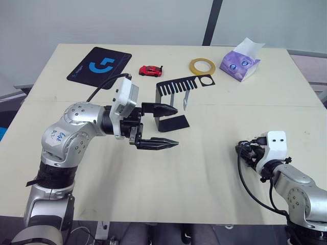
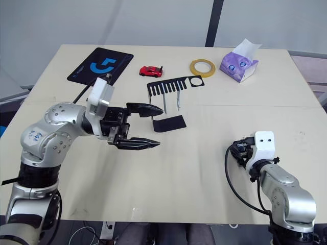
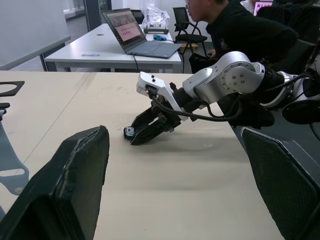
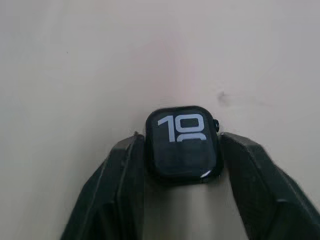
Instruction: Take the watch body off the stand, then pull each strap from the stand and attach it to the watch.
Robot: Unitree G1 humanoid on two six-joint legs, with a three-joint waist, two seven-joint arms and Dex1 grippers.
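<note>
The black stand [image 1: 172, 123] rises mid-table, its comb-toothed bar [image 1: 179, 85] on top. Pale grey-blue straps [image 1: 186, 99] hang from the bar; one strap [image 3: 10, 162] also shows in the left wrist view. My left gripper [image 1: 175, 126] is open just left of the stand, one finger high by the upright, the other low in front of the base. My right gripper [image 4: 182, 142] is opening around the watch body [image 4: 183, 145], a black case with white digits, low over the table at the front right. The left wrist view shows that gripper [image 3: 137, 132] around the watch body [image 3: 129, 132] near the tabletop.
At the back of the table are a black mat with blue logo [image 1: 99, 64], a red toy car [image 1: 150, 70], a yellow tape roll [image 1: 203, 65] and a purple tissue pack [image 1: 240, 62]. A seated person [image 3: 240, 25] and a laptop [image 3: 140, 35] are beyond the table.
</note>
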